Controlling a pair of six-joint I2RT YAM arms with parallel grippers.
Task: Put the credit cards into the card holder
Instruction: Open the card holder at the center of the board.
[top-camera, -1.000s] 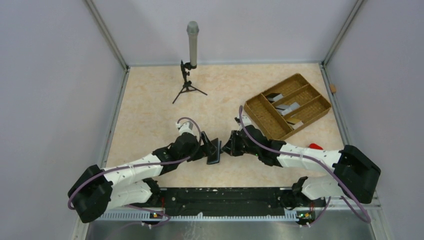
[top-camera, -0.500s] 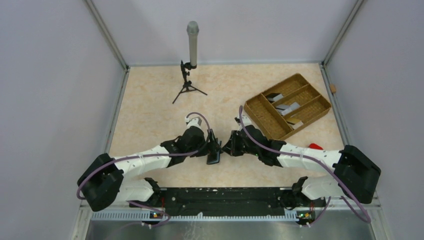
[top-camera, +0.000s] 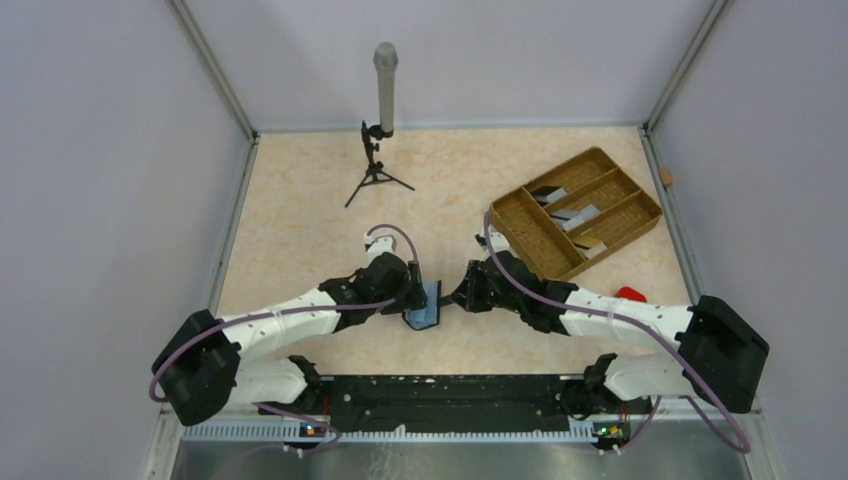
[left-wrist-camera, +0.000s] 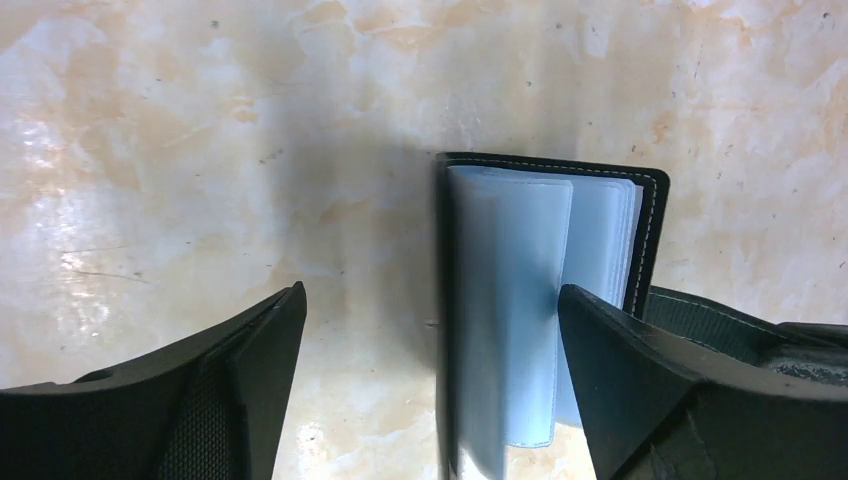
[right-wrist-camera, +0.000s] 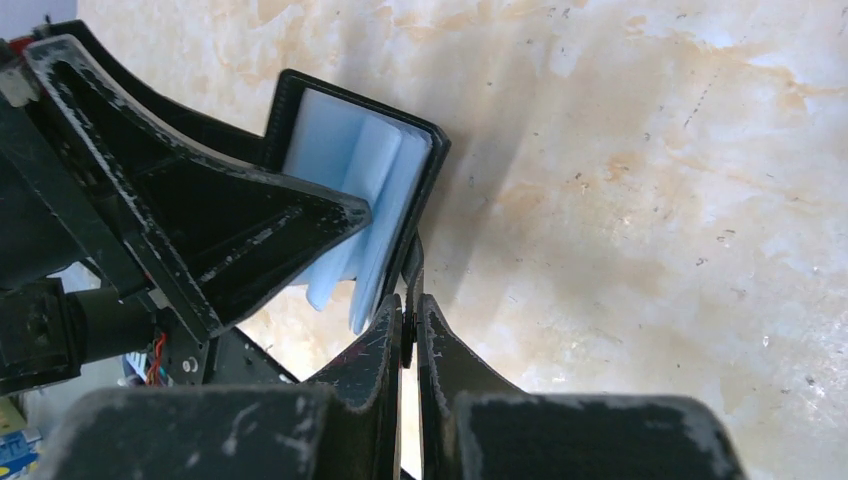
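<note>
Card holder is held open above the table between the two arms, black cover down, pale blue plastic sleeves fanning up. My right gripper is pinching shut on its short black clasp tab at the near edge, so I'm holding it up with that side. My left gripper is hanging wide open over it, one finger on each side of the sleeve stack and gripping nothing. The credit cards are sitting well apart in the brown woven tray at back right, grey and dark ones spread over a couple of its compartments. I'm judging the holder as light and floppy, with soft, slick sleeves and a cover likely to spring closed, so I'm taking it by the tab or stitched cover edge, never by the sleeves. The cards are looking thin, stiff and slippery, lying flat, so I'm expecting to catch them by an edge, maybe against a divider.
</note>
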